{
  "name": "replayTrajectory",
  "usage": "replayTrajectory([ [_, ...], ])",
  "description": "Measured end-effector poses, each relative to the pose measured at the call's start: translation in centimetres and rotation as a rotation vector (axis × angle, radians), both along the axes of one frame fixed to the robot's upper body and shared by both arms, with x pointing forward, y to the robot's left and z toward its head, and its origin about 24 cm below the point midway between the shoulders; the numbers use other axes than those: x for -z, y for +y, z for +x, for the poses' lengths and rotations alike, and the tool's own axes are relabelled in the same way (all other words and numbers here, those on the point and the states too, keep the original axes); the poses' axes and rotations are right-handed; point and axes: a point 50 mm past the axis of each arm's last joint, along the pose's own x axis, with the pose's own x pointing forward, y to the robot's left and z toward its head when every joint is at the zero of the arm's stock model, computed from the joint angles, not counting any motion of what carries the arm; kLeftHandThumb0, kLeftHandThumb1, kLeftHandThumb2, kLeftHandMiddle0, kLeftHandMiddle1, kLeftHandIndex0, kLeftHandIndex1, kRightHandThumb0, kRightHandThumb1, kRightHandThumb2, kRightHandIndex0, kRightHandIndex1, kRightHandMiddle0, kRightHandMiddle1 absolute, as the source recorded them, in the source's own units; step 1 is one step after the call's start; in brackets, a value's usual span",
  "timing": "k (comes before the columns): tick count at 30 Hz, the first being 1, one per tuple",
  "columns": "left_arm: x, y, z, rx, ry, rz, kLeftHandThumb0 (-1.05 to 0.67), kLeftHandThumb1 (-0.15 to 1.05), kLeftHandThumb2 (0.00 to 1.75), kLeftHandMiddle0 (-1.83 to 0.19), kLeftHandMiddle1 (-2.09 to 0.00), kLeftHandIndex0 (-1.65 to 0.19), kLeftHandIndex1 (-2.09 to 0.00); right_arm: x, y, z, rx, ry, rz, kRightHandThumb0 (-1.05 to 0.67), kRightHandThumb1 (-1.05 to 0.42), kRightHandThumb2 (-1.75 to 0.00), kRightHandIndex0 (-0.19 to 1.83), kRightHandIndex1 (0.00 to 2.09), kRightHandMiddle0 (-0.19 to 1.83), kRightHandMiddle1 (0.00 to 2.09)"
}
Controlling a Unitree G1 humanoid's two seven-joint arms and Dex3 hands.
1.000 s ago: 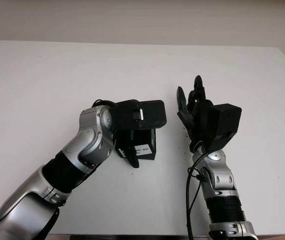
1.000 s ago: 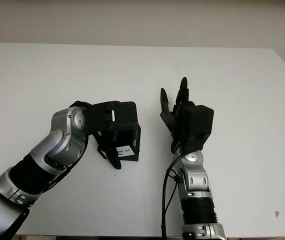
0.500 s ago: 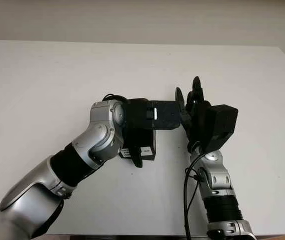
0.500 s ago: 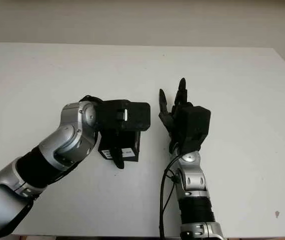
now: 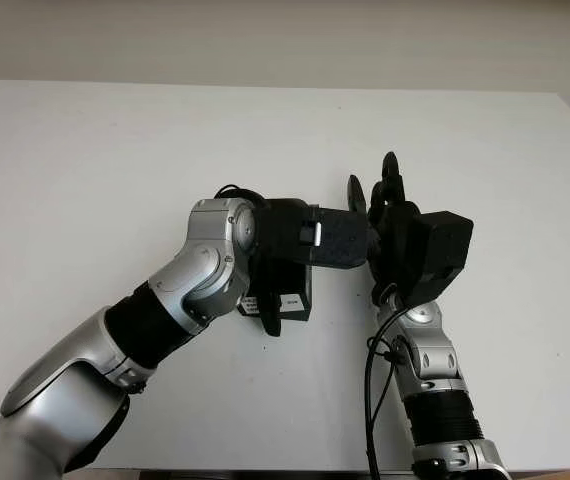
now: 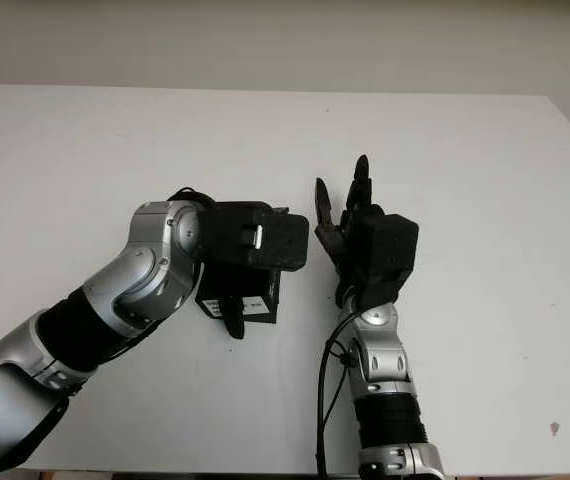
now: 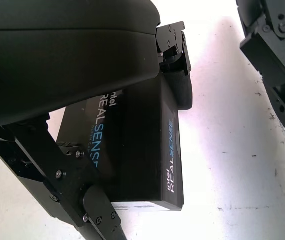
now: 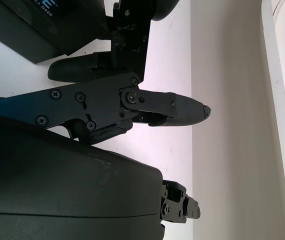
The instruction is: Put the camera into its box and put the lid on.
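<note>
A black Intel RealSense camera box (image 5: 287,296) lies closed on the white table (image 5: 115,150), a little left of centre. My left hand (image 5: 295,270) is over it, its black shell covering the box's far end. The thumb (image 7: 90,205) lies along the near side of the box (image 7: 142,150), and another finger (image 7: 175,65) is against the far side. My right hand (image 5: 380,200) is open, held upright just to the right of the box, close beside the left hand's shell. A corner of the box (image 8: 32,25) lies past a right finger (image 8: 172,110).
A black cable (image 5: 375,380) hangs along my right forearm near the table's front edge. The wall rises behind the table's far edge (image 5: 265,88).
My left hand has swung to the right over the box, and its shell now nearly reaches the right hand. The box has stayed in place. The right hand has barely moved.
</note>
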Motion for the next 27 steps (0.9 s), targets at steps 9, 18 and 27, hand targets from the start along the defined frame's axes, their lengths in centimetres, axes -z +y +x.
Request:
replayTrajectory([
  [9, 0.1, -0.6, 0.0, 0.106, -0.011, 0.052, -0.55, 1.04, 0.29, 0.08, -1.95, 0.12, -1.62, -0.1, 0.1, 0.0, -0.003, -0.006, -0.001, -0.53, -1.05, -0.45, -0.12, 0.06, -0.07, 0.05],
  [18, -0.4, -2.7, -1.6, 0.152, 0.108, 0.006, -0.78, 1.05, 0.58, 0.19, 0.00, 0.19, 0.00, -0.1, -0.2, 0.0, 0.010, -0.002, -0.016, -0.54, -1.05, -0.46, -0.11, 0.06, -0.07, 0.05],
  [27, -0.6, -2.1, -2.0, 0.172, 0.123, -0.039, -0.82, 1.05, 0.60, 0.19, 0.00, 0.19, 0.00, -0.1, -0.6, 0.0, 0.020, 0.011, -0.011, -0.55, -1.05, -0.44, -0.12, 0.05, -0.07, 0.05],
])
